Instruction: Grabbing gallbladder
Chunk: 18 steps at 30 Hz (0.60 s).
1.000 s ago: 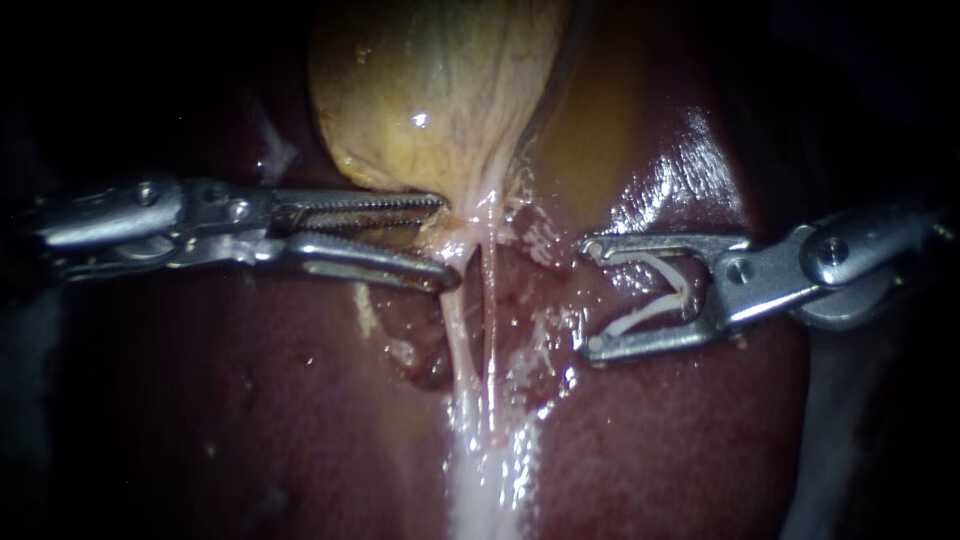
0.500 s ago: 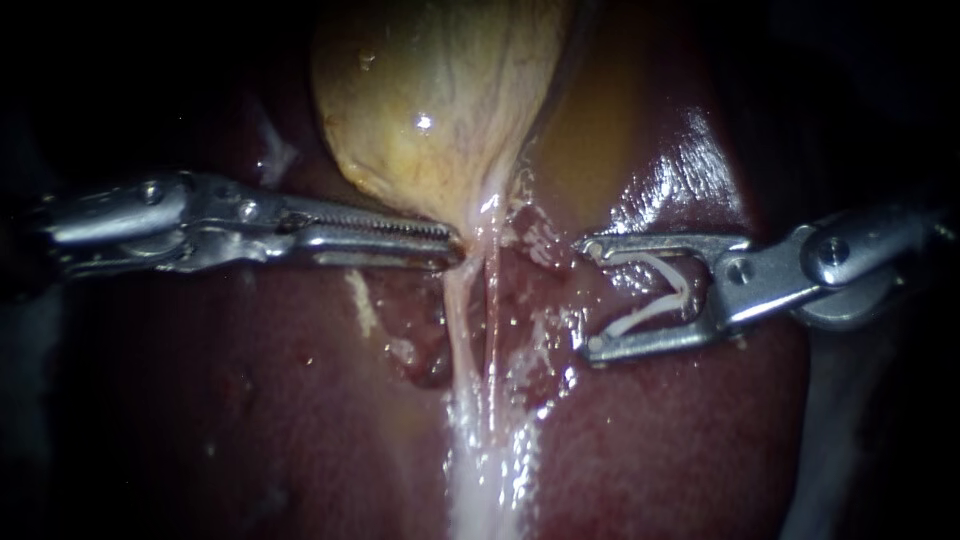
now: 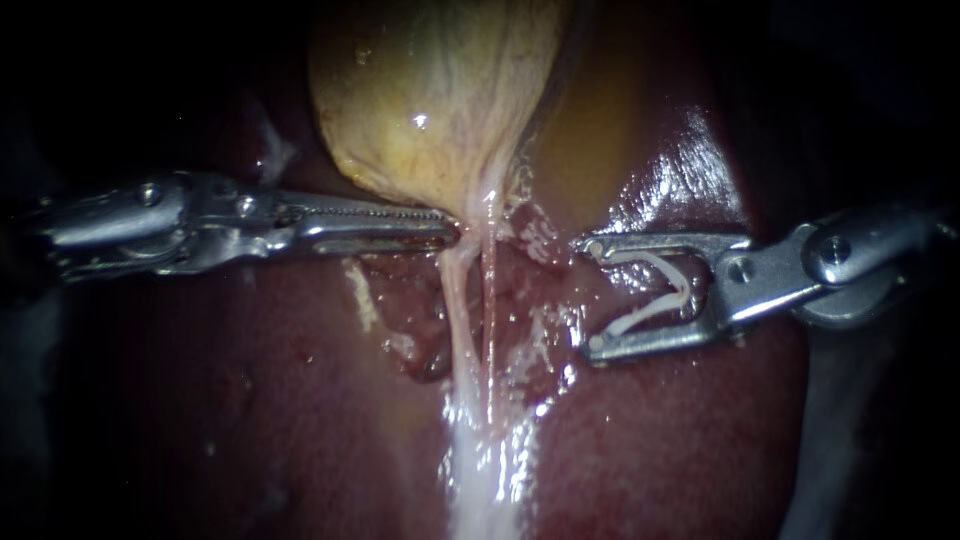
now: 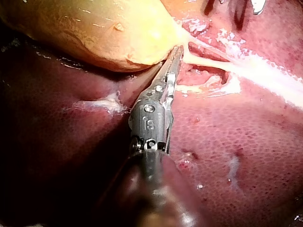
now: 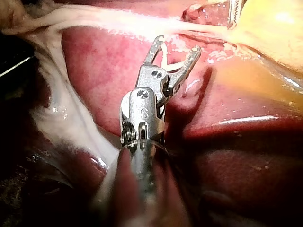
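Observation:
The yellow gallbladder (image 3: 430,100) hangs over the dark red liver (image 3: 300,400). My left instrument (image 3: 447,228) comes in from the left, its jaws shut on the gallbladder's narrow lower end where it tapers into pale strands. In the left wrist view its toothed jaws (image 4: 177,53) lie together at the edge of the gallbladder (image 4: 94,28). My right instrument (image 3: 592,295) stands apart at the right, its jaws wide and holding a white V-shaped clip (image 3: 655,290). The right wrist view shows the same right instrument (image 5: 177,45) and clip (image 5: 164,56) above the liver.
Two tubes run down from the gallbladder: a pale one (image 3: 455,300) and a thin reddish one (image 3: 490,310), over raw dissected tissue (image 3: 410,330). White wet tissue (image 3: 480,470) spreads below. Glistening liver (image 3: 690,170) lies behind the right instrument.
My left instrument's jaws, open around the gallbladder's lower end a second ago, have closed onto it. The right instrument has stayed put.

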Motion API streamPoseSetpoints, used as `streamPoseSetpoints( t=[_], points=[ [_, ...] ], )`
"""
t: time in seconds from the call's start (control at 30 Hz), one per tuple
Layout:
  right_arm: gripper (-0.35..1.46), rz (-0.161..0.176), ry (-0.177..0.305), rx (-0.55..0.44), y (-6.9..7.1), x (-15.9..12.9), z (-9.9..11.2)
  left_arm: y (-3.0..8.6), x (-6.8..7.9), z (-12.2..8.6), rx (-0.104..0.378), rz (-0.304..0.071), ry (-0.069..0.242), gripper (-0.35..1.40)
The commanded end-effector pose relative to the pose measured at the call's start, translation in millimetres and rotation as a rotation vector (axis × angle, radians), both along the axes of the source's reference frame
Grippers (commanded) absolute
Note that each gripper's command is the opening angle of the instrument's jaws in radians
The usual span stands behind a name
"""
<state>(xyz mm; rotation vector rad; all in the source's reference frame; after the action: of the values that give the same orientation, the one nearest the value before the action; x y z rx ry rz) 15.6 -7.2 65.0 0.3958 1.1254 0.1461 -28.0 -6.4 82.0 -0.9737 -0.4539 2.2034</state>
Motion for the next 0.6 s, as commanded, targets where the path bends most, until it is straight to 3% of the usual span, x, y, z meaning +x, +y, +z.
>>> streamPoseSetpoints(
  t=[0.03, 0.23, 0.6],
  points=[
    [0.48, 0.0, 0.0, 0.0, 0.0, 0.0, 0.0, -0.1, 0.0, -0.1, 0.015, 0.005, 0.0, -0.35],
    [0.48, 0.0, 0.0, 0.0, 0.0, 0.0, 0.0, -0.3, 0.4, -0.3, 0.073, -0.006, -0.003, -0.35],
    [0.48, 0.0, 0.0, 0.0, 0.0, 0.0, 0.0, -0.6, 0.8, -1.8, 0.083, -0.005, -0.007, -0.35]
  ],
)
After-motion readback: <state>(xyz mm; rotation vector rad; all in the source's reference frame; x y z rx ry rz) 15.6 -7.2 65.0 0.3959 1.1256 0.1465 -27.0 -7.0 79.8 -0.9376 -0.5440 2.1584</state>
